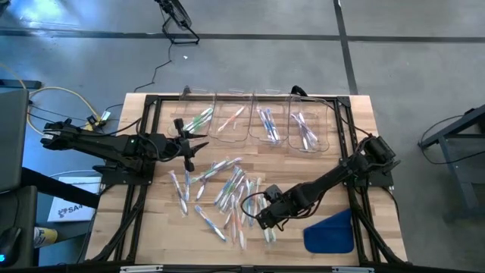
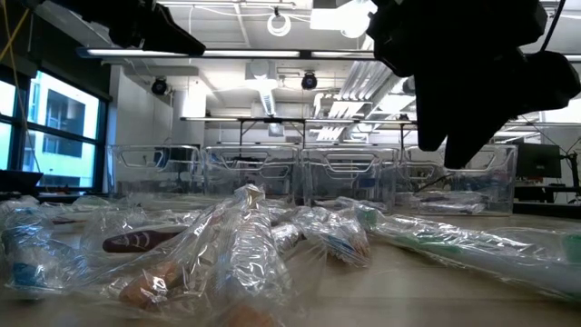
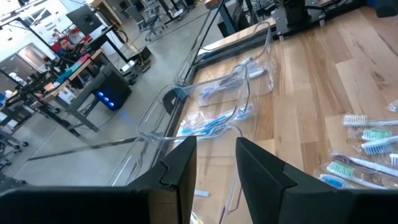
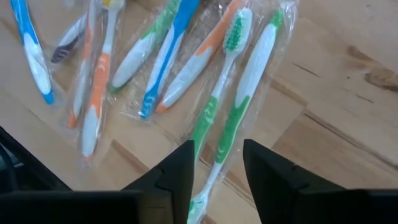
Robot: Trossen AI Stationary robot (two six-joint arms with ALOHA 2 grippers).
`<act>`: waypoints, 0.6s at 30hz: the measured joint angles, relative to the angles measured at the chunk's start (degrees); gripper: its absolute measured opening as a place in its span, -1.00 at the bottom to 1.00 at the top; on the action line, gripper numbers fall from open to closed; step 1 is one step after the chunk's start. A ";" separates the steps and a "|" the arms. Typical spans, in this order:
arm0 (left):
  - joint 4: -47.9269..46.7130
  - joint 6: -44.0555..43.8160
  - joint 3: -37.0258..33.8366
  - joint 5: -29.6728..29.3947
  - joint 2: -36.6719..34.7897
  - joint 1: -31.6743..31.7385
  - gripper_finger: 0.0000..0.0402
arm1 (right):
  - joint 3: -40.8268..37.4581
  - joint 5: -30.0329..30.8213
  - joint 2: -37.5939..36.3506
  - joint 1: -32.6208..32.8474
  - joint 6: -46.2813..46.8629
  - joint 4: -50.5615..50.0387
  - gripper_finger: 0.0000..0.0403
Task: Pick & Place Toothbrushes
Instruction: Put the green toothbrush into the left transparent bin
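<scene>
Several wrapped toothbrushes (image 1: 223, 189) lie scattered on the wooden table, each in a clear sleeve, with green, blue, orange or purple colouring. My right gripper (image 1: 263, 220) hovers open over the pile's near right part, pointing steeply down. In the right wrist view its fingers (image 4: 217, 146) stand above a green-and-white toothbrush (image 4: 239, 106), which lies flat on the wood. My left gripper (image 1: 198, 145) stands open and roughly level at the table's left, beside the leftmost clear bin (image 1: 198, 119). Nothing is between its fingers (image 3: 214, 143).
A row of clear plastic bins (image 1: 267, 121) lines the far edge, each with one or more toothbrushes inside. A blue flat cloth-like piece (image 1: 330, 231) lies at the near right. Black frame rails (image 1: 144, 189) run along the table's sides. Bare wood shows right of the pile.
</scene>
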 joint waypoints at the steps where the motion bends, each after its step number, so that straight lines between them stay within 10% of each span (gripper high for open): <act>1: 0.00 -0.20 0.00 -0.02 0.00 -0.02 -0.46 | 0.00 -0.02 0.00 0.09 -0.02 0.01 -0.38; 18: -0.48 -0.39 0.00 0.46 0.00 -0.02 -0.46 | -0.04 -1.57 5.74 0.81 0.50 3.51 -0.42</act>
